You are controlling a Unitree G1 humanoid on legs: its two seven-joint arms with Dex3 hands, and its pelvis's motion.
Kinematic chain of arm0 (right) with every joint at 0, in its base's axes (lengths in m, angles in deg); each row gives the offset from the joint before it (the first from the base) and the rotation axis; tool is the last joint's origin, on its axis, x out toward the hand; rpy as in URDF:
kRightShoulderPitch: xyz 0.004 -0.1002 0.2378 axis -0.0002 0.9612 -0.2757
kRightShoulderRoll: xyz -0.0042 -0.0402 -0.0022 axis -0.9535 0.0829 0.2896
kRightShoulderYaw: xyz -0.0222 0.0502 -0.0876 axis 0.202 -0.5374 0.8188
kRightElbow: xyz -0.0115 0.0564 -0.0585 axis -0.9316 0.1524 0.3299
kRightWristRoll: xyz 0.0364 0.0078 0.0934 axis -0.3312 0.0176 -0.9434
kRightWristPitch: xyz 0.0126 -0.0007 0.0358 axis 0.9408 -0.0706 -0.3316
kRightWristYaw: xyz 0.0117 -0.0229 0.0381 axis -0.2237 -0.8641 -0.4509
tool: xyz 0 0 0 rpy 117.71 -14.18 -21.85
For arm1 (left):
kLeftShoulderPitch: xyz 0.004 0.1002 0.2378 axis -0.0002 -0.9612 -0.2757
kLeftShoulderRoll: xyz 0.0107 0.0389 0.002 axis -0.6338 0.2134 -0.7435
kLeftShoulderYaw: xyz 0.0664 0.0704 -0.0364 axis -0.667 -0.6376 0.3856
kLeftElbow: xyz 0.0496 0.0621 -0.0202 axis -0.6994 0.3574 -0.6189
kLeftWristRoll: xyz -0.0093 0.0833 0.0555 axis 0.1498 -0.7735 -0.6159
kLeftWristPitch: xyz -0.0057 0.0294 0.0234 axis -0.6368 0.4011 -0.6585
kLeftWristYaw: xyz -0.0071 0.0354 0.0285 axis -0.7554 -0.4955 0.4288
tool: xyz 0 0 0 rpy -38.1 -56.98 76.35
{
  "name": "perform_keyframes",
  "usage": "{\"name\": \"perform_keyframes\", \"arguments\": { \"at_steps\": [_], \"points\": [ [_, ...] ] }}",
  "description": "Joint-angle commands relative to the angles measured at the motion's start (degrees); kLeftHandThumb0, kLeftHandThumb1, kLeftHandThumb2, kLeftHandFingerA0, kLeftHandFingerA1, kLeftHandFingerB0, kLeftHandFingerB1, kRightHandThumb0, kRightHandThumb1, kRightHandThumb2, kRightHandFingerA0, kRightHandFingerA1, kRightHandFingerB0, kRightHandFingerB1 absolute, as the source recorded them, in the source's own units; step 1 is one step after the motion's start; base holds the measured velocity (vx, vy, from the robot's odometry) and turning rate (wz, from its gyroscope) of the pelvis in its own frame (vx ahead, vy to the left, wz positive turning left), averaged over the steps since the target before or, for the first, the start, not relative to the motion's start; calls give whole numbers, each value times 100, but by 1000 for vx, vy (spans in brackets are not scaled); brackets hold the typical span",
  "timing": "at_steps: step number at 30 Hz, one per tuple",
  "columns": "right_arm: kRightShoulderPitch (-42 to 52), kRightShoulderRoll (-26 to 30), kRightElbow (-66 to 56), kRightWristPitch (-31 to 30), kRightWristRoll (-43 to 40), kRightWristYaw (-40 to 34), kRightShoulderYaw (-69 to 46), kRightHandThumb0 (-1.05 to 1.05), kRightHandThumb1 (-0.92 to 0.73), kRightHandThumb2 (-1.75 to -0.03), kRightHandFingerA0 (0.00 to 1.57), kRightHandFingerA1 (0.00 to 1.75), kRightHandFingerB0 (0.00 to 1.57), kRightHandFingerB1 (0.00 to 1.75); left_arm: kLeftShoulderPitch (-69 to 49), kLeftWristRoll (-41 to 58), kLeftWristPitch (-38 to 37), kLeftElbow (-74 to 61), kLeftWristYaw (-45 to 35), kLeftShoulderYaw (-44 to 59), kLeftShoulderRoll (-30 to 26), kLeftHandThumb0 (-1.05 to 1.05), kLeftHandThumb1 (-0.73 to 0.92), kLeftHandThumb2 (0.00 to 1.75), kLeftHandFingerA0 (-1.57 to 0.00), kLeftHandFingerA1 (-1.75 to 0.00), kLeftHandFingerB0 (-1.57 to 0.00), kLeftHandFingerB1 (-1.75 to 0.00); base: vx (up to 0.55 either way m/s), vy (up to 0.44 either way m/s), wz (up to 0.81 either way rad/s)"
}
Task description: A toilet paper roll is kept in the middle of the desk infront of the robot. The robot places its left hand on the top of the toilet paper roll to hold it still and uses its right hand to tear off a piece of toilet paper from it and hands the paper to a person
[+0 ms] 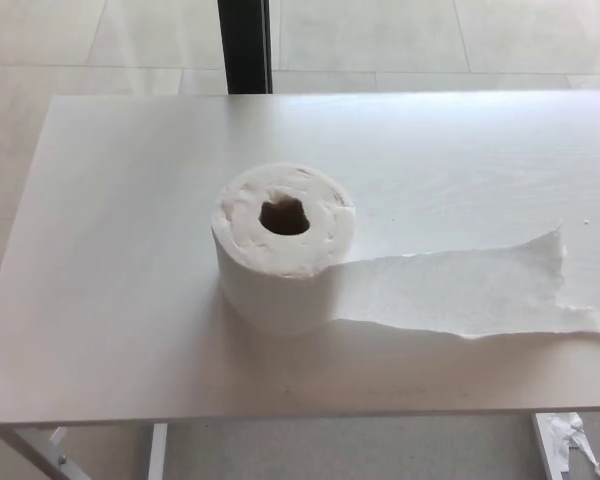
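A pale white surface (110, 250) fills most of the head view, its near edge running along the bottom and its far edge across the top. Beyond it lies a light tiled floor (400, 40), with a dark upright post (245, 45) rising just behind the far edge. Below the near edge, white frame legs (40, 450) show at lower left, and a crumpled scrap (570, 440) lies at lower right.

The roll (284, 245) stands on end near the middle of the surface, core hole facing up. A loose strip (460, 290) trails from its base toward the robot's right, lying flat, its ragged end near the right edge. The left side and far half of the surface are bare.

Neither hand shows, so nothing can be said of the fingers.
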Motion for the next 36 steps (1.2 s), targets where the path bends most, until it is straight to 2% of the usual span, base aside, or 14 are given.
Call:
{"name": "perform_keyframes", "arguments": {
  "at_steps": [1,5,8,11,15,16,17,18,21,22,23,30,34,36],
  "points": [
    [-23,188,23,318,-457,327,-370,-69,-59,-60,87,126,42,45,104,631,-166,223,-456,484,-168,-66,47,56,-50,-78,-59,-61,0,0,0],
    [-322,137,-643,-19,-1183,360,-1163,-60,-54,-60,82,143,44,41,724,1517,111,305,-267,1563,-182,-67,53,57,-58,-82,-51,-64,0,0,0],
    [-460,120,-1230,-69,-1237,359,-1341,-69,-58,-58,74,68,36,41,810,1603,184,-353,-358,1837,-280,-80,61,59,-40,-79,-39,-63,0,0,0],
    [-654,-84,-2924,-587,-1746,351,-1724,-74,-57,-57,106,107,25,39,1031,1879,554,-1896,-175,2185,-208,-91,60,72,-29,-66,-22,-56,0,0,0],
    [-1309,-205,-3698,-806,-2111,295,-1849,-72,-45,-84,46,72,22,47,1306,1950,974,-3427,100,2252,-137,-96,73,62,-40,-69,-25,-65,0,0,0],
    [-1494,-224,-3898,-746,-2060,214,-1781,-75,-58,-58,42,50,28,38,1420,2013,1229,-3874,150,2230,-172,-103,51,100,-50,-76,-38,-73,0,0,0],
    [-1665,-207,-4203,-906,-2059,156,-1691,-78,-60,-59,39,42,26,38,1533,1945,1380,-4460,357,2146,-150,-105,69,63,-81,-72,-46,-82,0,0,0],
    [-1987,-241,-4573,-982,-2151,137,-1541,-76,-49,-85,27,46,20,44,1760,1910,1799,-5104,492,1997,-308,-105,67,63,-153,-91,-79,-69,0,0,0],
    [-2618,-353,-5226,-1084,-2248,155,-1127,-72,-61,-59,29,36,25,30,2335,1777,2066,-5996,530,1596,-611,-102,71,62,-56,-76,-56,-59,0,0,0],
    [-2751,-360,-5439,-1245,-2200,136,-973,-76,-60,-59,29,34,27,31,2587,1808,2201,-6392,749,1513,-505,-105,51,102,-96,-61,-55,-51,0,0,0],
    [-2885,-355,-5627,-1287,-2059,206,-760,-72,-63,-60,30,36,25,30,2904,1704,2402,-6901,1135,1380,-330,-90,73,63,-48,-50,-47,-37,0,0,0],
    [-3346,-528,-5711,-684,-791,653,459,-74,-48,-84,35,49,22,42,4569,1206,2810,-7741,817,-33,-484,-67,84,65,-26,-54,-23,-42,0,0,0],
    [-3464,-859,-5866,-518,192,909,1643,-71,-60,-59,33,44,32,33,5528,198,2814,-7558,216,-1516,-55,-72,80,64,-103,-128,-28,-37,0,0,0],
    [-3450,-967,-5801,-382,572,867,2016,-74,-60,-60,34,40,36,32,5717,-314,2567,-7524,-107,-2094,40,-76,75,72,-32,-62,-26,-39,0,0,0]
  ]
}}
